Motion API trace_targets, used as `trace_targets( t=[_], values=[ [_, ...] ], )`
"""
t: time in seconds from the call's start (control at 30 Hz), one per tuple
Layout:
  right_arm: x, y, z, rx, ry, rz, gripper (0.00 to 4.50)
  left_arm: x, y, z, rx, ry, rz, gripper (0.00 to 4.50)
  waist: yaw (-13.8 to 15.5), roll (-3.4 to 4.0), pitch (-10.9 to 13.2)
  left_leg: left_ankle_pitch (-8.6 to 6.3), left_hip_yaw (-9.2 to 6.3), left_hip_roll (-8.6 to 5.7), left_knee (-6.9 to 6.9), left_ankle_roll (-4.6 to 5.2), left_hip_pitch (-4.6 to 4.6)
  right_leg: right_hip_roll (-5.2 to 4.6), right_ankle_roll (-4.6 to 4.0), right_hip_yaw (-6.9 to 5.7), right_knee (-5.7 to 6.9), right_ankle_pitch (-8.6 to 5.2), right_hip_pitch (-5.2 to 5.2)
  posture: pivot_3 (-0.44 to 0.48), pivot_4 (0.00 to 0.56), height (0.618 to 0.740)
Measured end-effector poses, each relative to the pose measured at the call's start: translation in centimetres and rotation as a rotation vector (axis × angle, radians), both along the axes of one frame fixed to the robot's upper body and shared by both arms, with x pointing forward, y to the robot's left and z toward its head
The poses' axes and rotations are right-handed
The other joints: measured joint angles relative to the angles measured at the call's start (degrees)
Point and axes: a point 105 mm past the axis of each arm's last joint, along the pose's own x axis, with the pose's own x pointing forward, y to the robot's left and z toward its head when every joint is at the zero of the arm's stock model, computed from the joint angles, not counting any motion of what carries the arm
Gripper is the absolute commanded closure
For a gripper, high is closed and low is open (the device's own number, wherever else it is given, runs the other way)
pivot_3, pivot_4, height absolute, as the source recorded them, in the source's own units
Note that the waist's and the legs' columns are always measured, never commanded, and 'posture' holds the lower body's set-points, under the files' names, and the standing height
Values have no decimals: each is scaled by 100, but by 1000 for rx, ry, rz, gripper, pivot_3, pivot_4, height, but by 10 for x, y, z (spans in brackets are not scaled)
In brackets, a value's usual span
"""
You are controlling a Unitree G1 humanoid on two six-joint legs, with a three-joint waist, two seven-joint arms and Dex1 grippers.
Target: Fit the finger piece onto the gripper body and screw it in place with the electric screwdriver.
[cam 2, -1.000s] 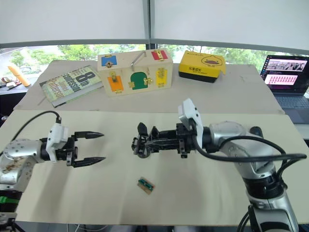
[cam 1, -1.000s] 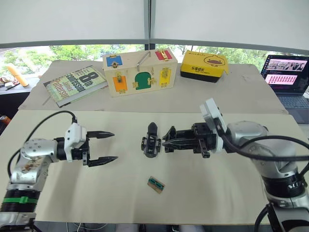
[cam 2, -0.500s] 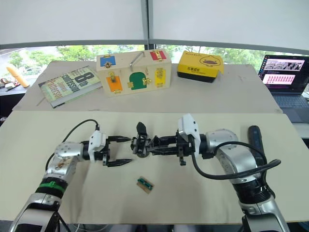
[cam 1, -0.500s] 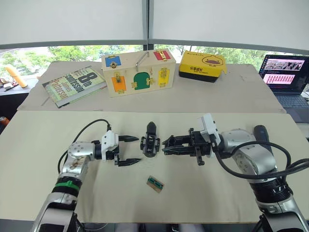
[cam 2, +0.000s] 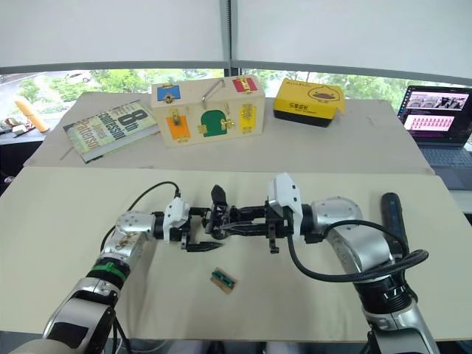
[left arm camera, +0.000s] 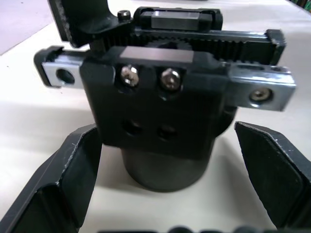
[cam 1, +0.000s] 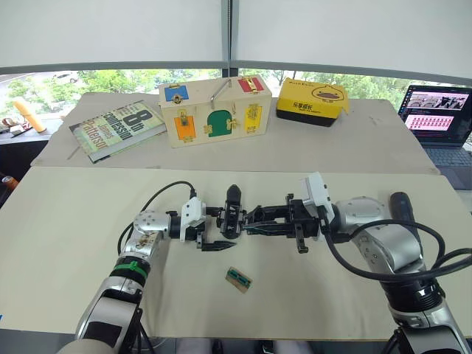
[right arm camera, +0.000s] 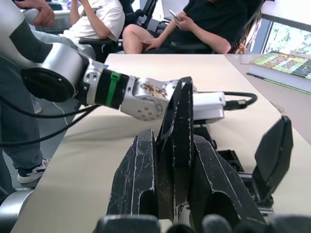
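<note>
**Both hands meet at the gripper body, desk centre**

The gripper body [cam 1: 231,214] stands on the desk [cam 1: 66,243] at the centre, its pointed claw finger aimed toward twelve o'clock. The left hand [cam 1: 218,229] reaches in from nine o'clock with its fingers spread wide, one on each side of the body; in the left wrist view they flank it without touching. The right hand [cam 1: 253,221] comes in from three o'clock, pinched on a black finger piece [right arm camera: 176,145] whose tip is up in the air, clear of the body. The electric screwdriver [cam 2: 393,220] lies out at three o'clock, beyond the right arm. A small card [cam 1: 238,279] rests at six o'clock, near the body.
</note>
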Motion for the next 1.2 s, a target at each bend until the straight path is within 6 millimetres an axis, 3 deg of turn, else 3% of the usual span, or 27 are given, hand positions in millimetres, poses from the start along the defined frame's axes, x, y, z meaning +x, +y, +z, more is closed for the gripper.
trace_targets(
  t=[0.03,0.1,0.23,0.83,1.2],
  values=[
    [0,1,0,4,1,-1,4104,0,0,0,-1,2,-1,0,2,0,0,0,-1,0,2,1,0,-1,-1,1,2,1,0,0,150,740],
    [0,3,-1,8,4,2,4104,0,0,0,-1,3,-3,506,5,0,0,0,-3,0,4,2,0,-1,-1,2,3,2,0,0,150,740],
    [-1,12,-5,8,10,15,4104,2,-1,-1,4,-14,0,2168,16,0,0,1,-4,0,5,4,0,-1,-2,3,3,4,0,0,150,740],
    [25,47,-22,-1,-44,-11,4104,0,1,-3,10,-6,17,2198,-16,1,-2,3,-2,3,6,9,5,1,-6,7,8,9,1,0,150,740],
    [32,45,-34,-47,-27,-48,4104,0,2,-3,9,3,33,2198,-18,1,-3,3,-2,3,6,9,6,0,-6,9,8,10,1,0,150,740]
  ],
)
